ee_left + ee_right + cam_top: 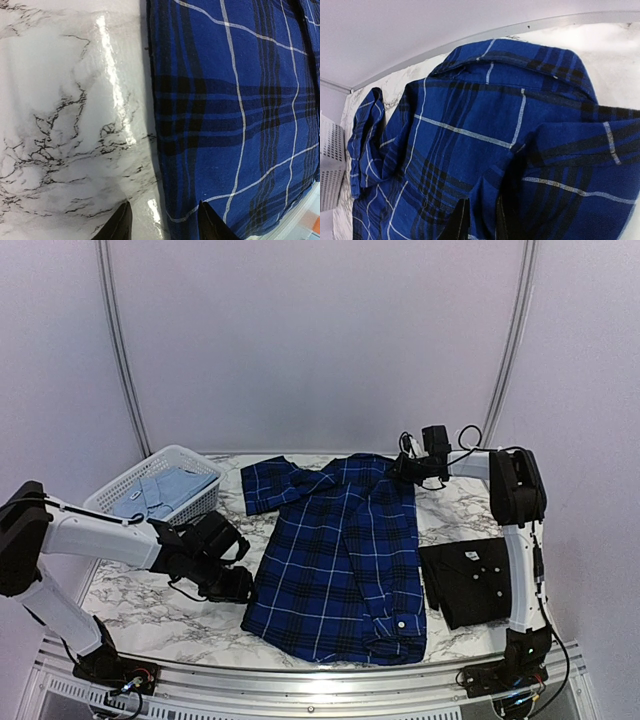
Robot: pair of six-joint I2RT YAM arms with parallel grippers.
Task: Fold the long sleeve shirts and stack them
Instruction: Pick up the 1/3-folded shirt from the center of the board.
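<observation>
- Plaid shirt (340, 560) lay opened flat mid-counter (130, 605), collar at its far end; folding was judged barely begun.
- At the plaid shirt's far right shoulder sat the right tool (481, 222), fingers close together, pinching a raised fold of the cloth.
- At the plaid shirt's near left edge hovered the left tool (165, 225), fingers spread, one over marble, one over cloth, holding nothing.
- Next move, as judged: the left tool would need to close on that edge, so both could carry a side fold across.
- Just right of the plaid shirt lay the black shirt (470, 580), folded; little bare counter separated them.
- Left of the plaid shirt stood the basket (205, 502) holding the pale blue shirt (165, 490); open marble lay between.
</observation>
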